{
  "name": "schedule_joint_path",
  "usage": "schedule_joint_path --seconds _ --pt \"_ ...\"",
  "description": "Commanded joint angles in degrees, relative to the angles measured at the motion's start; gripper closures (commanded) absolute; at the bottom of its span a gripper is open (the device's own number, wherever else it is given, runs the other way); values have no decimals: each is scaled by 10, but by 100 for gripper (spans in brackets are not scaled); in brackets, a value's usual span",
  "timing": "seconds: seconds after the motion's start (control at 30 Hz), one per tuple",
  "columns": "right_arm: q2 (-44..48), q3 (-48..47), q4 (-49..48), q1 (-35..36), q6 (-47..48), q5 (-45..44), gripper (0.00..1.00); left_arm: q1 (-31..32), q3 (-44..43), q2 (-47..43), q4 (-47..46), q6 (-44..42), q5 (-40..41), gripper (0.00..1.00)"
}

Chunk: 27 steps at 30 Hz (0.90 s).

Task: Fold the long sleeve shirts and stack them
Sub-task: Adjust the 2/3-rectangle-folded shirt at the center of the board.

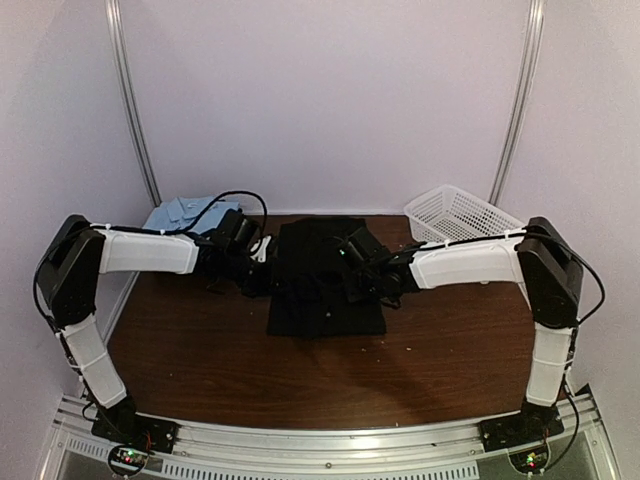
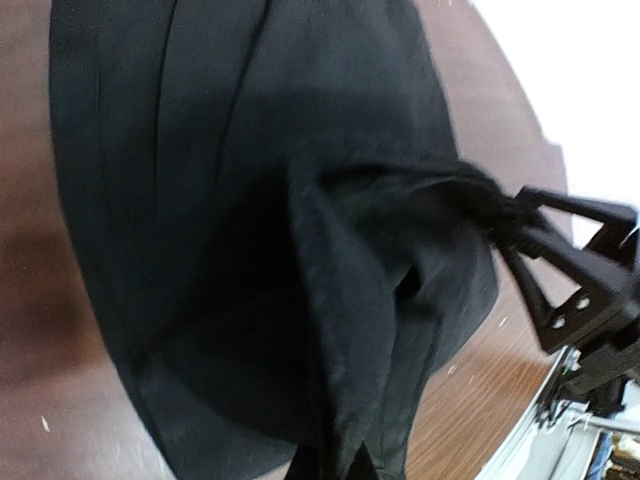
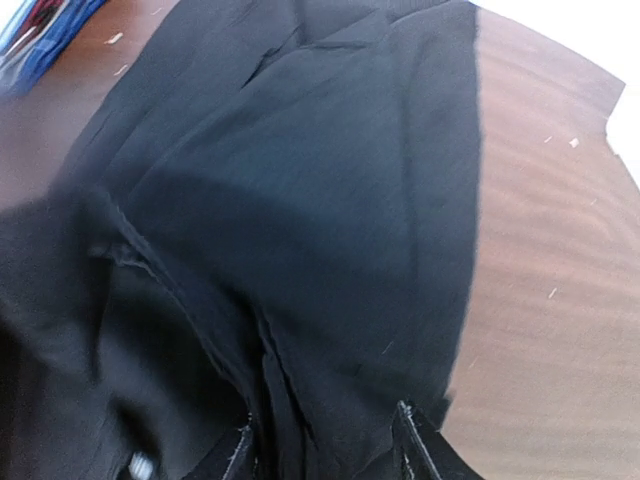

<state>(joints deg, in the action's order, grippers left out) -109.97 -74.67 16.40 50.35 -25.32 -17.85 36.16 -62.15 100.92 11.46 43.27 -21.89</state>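
Bearing black shirt (image 1: pixel 325 300): table (image 1: pixel 450 360).

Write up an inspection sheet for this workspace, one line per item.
Surface: brown wooden table, a few small pale specks on it.
Job's things: black shirt partly folded at the centre; light blue shirt at the far left corner.
Clutter: white mesh basket at the far right corner.
Grippers: left gripper shut on a gathered fold of the black shirt; right gripper has its fingers either side of another fold, grip not certain.
Cables: black cable loops above the left arm; second cable hangs beside the right arm.
Surroundings: plain pale walls with metal rails.
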Motion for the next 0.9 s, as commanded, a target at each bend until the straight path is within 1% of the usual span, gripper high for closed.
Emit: schedule_joint_path --seconds 0.0,0.1,0.2,0.3,0.33,0.4,0.57,0.67,0.77,0.87 --pt "-40 -57 40 -42 16 -49 57 -40 -74 49 -27 30 -20 100" --pt "-58 -93 49 -64 24 -46 56 -67 -98 91 -55 64 -49 100" --pt "-68 -122 60 -83 25 -31 56 -76 -116 128 -88 89 -83 88" --pt "-60 -137 65 -91 27 -15 55 -77 -131 146 -98 97 -96 71" --pt "-53 -134 63 -92 29 -6 55 -77 -132 146 -99 96 -93 68" --pt "-36 -117 45 -92 33 24 55 -78 -135 141 -93 89 -84 59" --pt "-16 -69 1 -93 33 125 55 -93 -122 113 -83 68 -56 42" --pt "-6 -32 -27 -96 25 153 55 -101 -116 94 -72 51 -29 36" --pt "-2 -6 -52 -108 14 176 56 -104 -112 77 -58 33 -7 35" --pt "-3 10 -75 -124 7 207 56 -106 -107 71 -62 14 -6 33"
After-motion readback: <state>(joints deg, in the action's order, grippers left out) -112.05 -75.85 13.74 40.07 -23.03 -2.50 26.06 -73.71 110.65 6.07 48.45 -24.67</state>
